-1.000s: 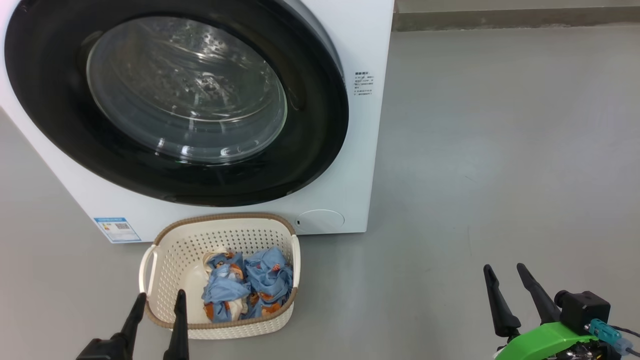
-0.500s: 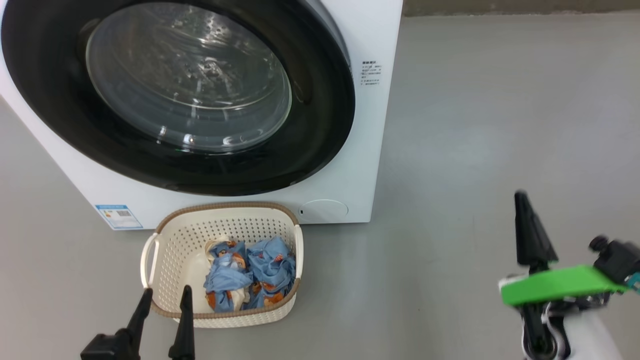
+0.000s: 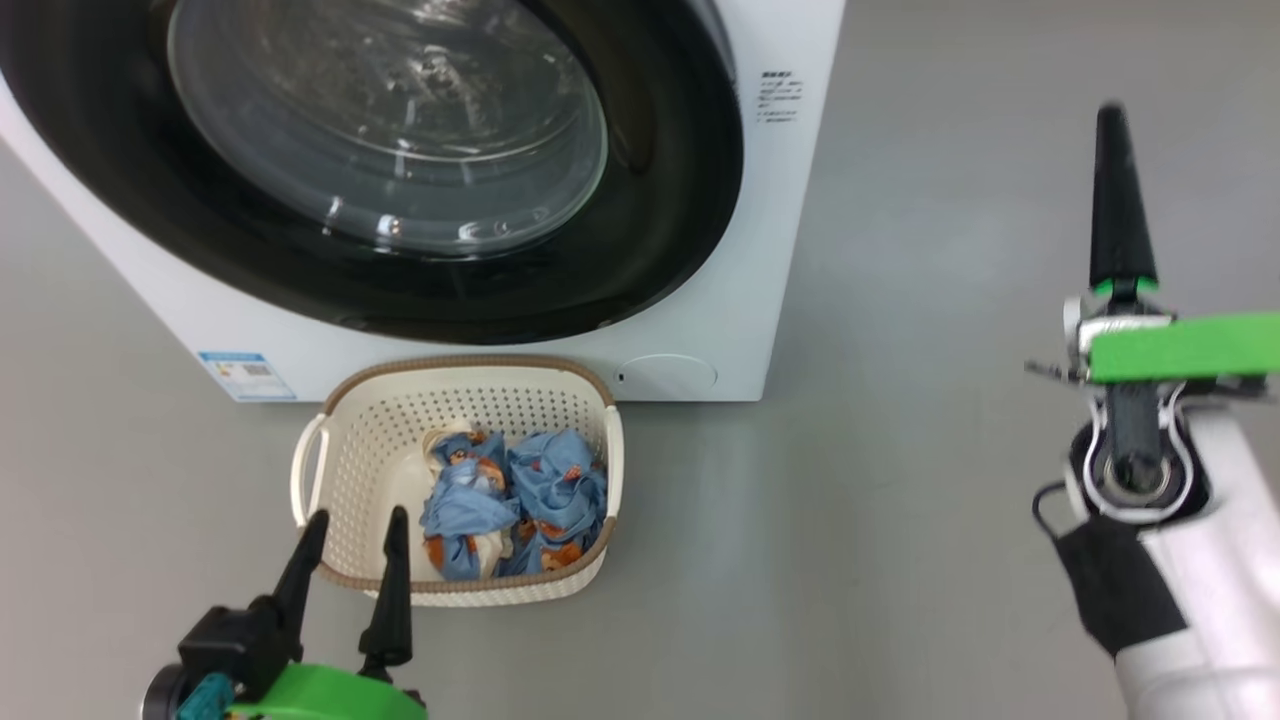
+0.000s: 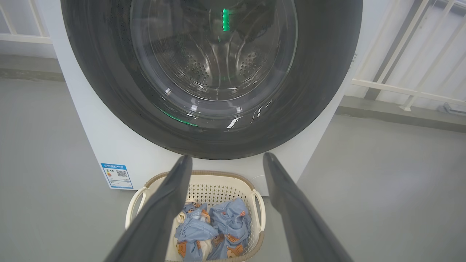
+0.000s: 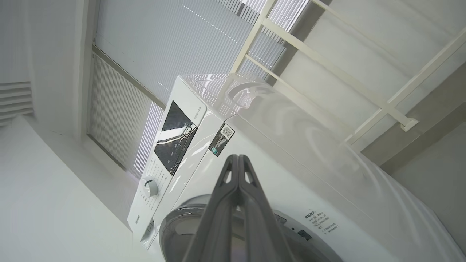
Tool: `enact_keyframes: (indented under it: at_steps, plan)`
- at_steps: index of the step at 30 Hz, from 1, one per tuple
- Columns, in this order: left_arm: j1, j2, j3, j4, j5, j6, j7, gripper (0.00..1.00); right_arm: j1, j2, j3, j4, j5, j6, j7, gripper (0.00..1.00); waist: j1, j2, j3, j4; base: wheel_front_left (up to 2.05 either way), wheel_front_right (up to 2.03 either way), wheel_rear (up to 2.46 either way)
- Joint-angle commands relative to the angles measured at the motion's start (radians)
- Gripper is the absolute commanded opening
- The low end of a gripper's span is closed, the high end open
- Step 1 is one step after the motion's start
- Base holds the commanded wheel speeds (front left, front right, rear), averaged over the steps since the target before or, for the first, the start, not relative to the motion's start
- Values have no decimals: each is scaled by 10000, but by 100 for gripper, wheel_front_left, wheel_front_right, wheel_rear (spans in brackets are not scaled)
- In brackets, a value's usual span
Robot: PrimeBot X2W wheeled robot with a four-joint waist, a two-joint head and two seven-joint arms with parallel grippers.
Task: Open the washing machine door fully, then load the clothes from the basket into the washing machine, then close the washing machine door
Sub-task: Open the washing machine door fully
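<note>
Two grippers: the left gripper [image 3: 356, 520], fingers spread wide and empty, has the basket [image 3: 465, 365] with the clothes [image 3: 510, 500] just beyond its tips; the right gripper [image 3: 1112, 125], fingers pressed together, seemingly empty, has the closed washing machine door [image 3: 680, 200] at its left

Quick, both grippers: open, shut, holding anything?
Left gripper: open, holding nothing.
Right gripper: shut, fingers pressed together, nothing between them.

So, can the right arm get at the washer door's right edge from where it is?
Probably yes: the right tool, shut, hangs beside the washer, and only open floor lies between it and the closed door.
</note>
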Motion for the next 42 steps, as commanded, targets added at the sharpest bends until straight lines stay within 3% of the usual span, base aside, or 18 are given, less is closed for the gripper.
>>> enact_keyframes:
  at_steps: [1, 7, 15, 26, 42]
  plan:
    - [-390, 96, 249, -204, -79, -16, -67, 100, -372, -60, 329, -212, 317, 16, -47, 0, 0, 0, 173, 184, 0, 0, 0]
    - [-650, 95, 19, -201, -198, -16, -67, 100, -1362, -911, 1206, 340, 2738, 16, 831, 0, 0, 0, 474, 517, 0, 0, 0]
    - [-965, 95, -235, -217, -340, -16, -67, 100, -2411, -1440, 970, 1077, 4474, 16, 3179, 0, 0, 0, 997, 936, 0, 0, 0]
    - [-1379, 95, -623, -415, -557, -16, -67, 100, -3750, -1598, 658, 2401, 4908, 16, 6350, 0, 0, 0, 1759, 1316, 0, 0, 0]
    - [-1950, 95, -1041, -576, -1009, 60, -67, 100, -5523, -1666, 146, 4048, 4707, 16, 8108, 0, 0, 0, 2855, 1946, 0, 0, 0]
